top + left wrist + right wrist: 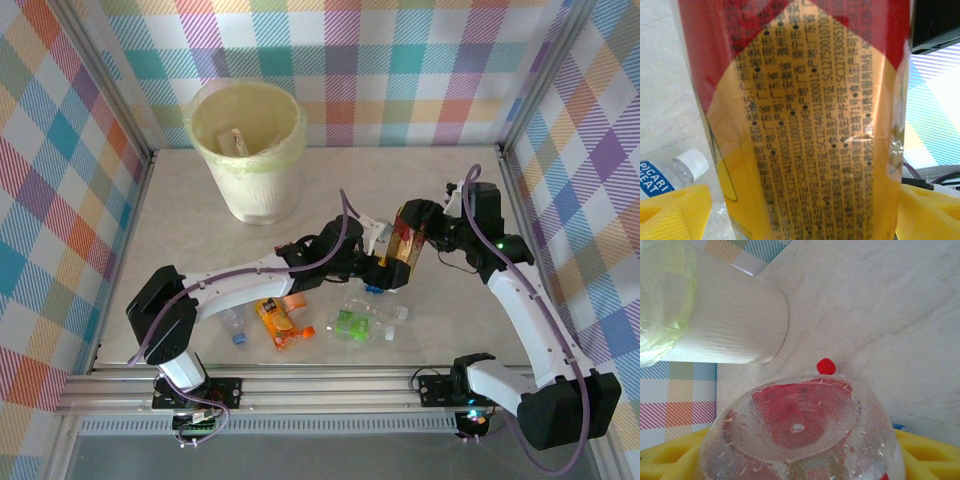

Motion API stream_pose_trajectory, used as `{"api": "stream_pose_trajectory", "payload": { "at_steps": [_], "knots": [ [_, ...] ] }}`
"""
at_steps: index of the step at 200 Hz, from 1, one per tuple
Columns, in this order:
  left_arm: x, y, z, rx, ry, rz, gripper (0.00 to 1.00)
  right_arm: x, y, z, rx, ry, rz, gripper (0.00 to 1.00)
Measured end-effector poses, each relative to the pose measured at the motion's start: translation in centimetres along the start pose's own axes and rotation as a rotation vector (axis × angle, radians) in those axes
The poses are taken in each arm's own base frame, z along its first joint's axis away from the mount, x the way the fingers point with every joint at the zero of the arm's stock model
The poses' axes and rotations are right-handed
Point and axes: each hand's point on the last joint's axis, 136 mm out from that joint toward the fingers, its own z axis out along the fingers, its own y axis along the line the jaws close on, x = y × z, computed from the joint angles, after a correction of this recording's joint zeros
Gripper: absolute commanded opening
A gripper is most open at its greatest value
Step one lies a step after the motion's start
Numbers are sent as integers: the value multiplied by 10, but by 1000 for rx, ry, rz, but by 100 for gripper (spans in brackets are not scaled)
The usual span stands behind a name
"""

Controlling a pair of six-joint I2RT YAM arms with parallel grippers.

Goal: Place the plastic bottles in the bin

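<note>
1. Reaching from the near-left corner, the left arm stretches long and raised well above the table (200,250), and the left gripper (385,262) ends up mid-table pointing right.
2. The right arm runs up the right side, folds over at the far end and bends back left, so the right gripper (412,240) faces the left one.
3. Right jaws are clamped on the red-and-yellow bottle (405,248), which sits between the two grippers.
4. Left jaws are spread wide either side of that same bottle, with a sliver of gap on one side, so no real grip.
5. The bin (248,150) stands upright at the far left, well apart from the held bottle.
6. Lying loose on the near side are a blue-capped bottle (235,325), an orange-label bottle (275,322) and a green-label bottle (355,322).
</note>
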Motion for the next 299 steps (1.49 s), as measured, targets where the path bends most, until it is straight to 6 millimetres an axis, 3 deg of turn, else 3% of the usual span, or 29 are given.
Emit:
{"api": "stream_pose_trajectory", "payload": {
  "at_steps": [67, 115, 157, 203, 250, 299],
  "knots": [
    [-9, -6, 1, 11, -22, -1, 74, 2, 2, 1, -4, 6, 6, 57],
    [-12, -7, 1, 13, -27, -10, 55, 1, 1, 1, 1, 3, 13, 59],
    [-12, -7, 1, 13, -26, -11, 53, 1, 1, 1, -1, 3, 17, 87],
    [-13, -4, -2, 6, -25, -12, 53, 6, 12, -4, -53, 25, -4, 100],
    [-36, 1, -32, -6, -69, -15, 53, 17, 42, -25, -198, 53, -102, 100],
    [-60, 18, -69, -53, -112, -13, 53, 31, 73, -51, -344, 95, -191, 100]
  ]
}}
